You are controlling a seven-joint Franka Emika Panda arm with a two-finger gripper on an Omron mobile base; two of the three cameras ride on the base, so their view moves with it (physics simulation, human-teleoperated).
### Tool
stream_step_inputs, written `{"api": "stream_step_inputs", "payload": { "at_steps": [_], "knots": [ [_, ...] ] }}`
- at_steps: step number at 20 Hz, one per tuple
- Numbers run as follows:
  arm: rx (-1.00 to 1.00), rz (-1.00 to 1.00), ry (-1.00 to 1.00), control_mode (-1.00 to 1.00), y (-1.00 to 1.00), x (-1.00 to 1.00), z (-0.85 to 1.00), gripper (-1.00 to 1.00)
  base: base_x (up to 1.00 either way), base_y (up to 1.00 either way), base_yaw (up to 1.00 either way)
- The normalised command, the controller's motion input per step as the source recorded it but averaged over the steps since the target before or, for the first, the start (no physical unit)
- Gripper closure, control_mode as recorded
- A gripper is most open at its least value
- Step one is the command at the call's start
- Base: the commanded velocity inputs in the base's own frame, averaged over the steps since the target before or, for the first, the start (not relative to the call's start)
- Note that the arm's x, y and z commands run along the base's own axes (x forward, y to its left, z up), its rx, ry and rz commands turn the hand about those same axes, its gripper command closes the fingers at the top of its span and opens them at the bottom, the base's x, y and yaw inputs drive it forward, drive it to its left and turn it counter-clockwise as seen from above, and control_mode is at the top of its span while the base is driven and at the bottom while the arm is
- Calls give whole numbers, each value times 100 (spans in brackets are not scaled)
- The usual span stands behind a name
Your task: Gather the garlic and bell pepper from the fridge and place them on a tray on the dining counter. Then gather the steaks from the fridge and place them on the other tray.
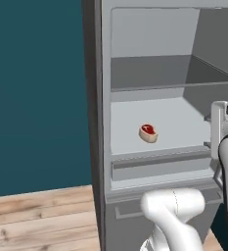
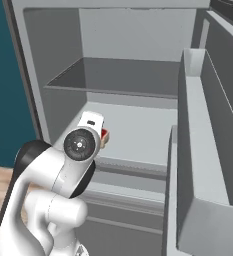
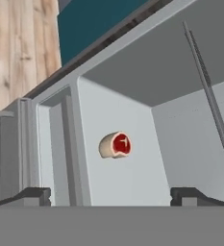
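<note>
Wide-open gripper (image 3: pixel 111 194) faces the raw steak (image 3: pixel 116 145) lying straight ahead on the fridge shelf (image 1: pixel 179 117), apparently well apart.

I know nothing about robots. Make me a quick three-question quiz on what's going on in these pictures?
1. True or false: the fridge stands open.
2. What lies on the fridge shelf? A) a garlic bulb B) a raw red steak C) a bell pepper
3. In the hand view, are the gripper's jaws open or shut?

Key:
1. True.
2. B: the raw red steak with its cream fat rim.
3. Open: the gripper is empty, its fingertips set wide apart, short of the steak.
</note>
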Motion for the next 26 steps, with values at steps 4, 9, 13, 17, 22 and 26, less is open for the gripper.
{"api": "stream_step_inputs", "payload": {
  "at_steps": [4,9,13,17,22,26],
  "knots": [
    [0,0,0,100,0,0,0,-100,37,20,-1],
    [0,0,0,100,0,0,0,-100,12,17,0],
    [0,0,0,100,0,0,0,-100,6,6,0],
    [0,1,3,-100,3,0,-2,-100,2,5,1],
    [0,5,11,-100,23,0,-9,-100,0,0,0],
    [-2,9,11,-100,26,1,-1,-100,0,0,0]
  ]
}}
